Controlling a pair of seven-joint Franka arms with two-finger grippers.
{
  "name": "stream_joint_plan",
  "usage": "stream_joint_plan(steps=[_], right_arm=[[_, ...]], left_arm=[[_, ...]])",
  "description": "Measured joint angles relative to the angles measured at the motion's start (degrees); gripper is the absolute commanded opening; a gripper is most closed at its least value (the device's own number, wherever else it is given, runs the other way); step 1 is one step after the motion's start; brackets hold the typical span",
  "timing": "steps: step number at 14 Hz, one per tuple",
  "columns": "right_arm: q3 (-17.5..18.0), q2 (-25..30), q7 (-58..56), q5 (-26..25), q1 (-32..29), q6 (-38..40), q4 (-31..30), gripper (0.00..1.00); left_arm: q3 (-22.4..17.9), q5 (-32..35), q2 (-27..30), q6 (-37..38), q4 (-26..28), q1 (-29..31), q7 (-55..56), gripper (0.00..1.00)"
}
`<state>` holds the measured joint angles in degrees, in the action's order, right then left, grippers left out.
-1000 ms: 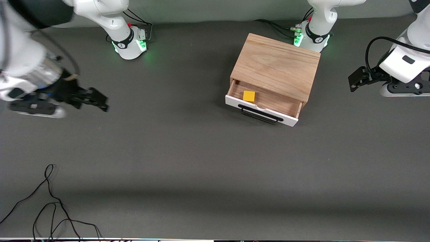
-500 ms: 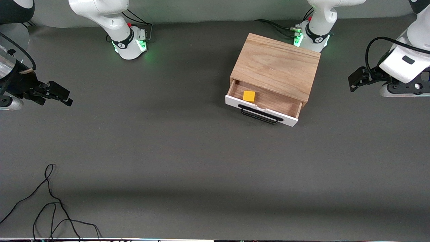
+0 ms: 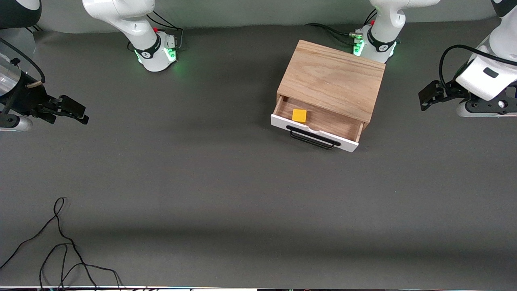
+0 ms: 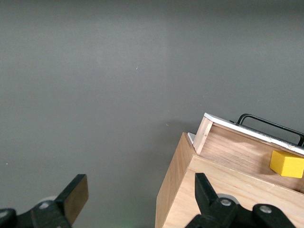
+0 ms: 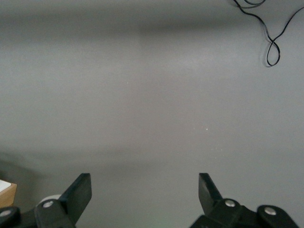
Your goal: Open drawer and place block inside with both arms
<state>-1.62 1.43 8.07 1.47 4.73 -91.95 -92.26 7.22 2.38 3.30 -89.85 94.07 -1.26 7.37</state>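
Note:
The drawer (image 3: 315,131) of the light wooden box (image 3: 333,81) stands pulled out, its white front and black wire handle (image 3: 313,138) toward the front camera. The yellow block (image 3: 299,116) lies inside it, at the end toward the right arm; it also shows in the left wrist view (image 4: 286,164). My left gripper (image 3: 427,97) is open and empty, raised off the table at the left arm's end, apart from the box. My right gripper (image 3: 74,111) is open and empty, raised at the right arm's end of the table. Its wrist view shows only bare mat between the fingers (image 5: 80,192).
A loose black cable (image 3: 60,246) lies on the grey mat near the front edge at the right arm's end; it also shows in the right wrist view (image 5: 270,42). Both arm bases (image 3: 155,50) stand along the table's back edge.
My right gripper has drawn away from the middle of the table toward the right arm's end and now holds nearly still. The left arm, drawer and block have not moved.

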Motion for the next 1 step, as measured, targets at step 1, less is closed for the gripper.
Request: stream_joint_plan(steps=[1], right_arm=[[0.0, 0.0, 0.0, 0.0, 0.0, 0.0, 0.0, 1.0]], left_arm=[[0.0, 0.0, 0.0, 0.0, 0.0, 0.0, 0.0, 1.0]])
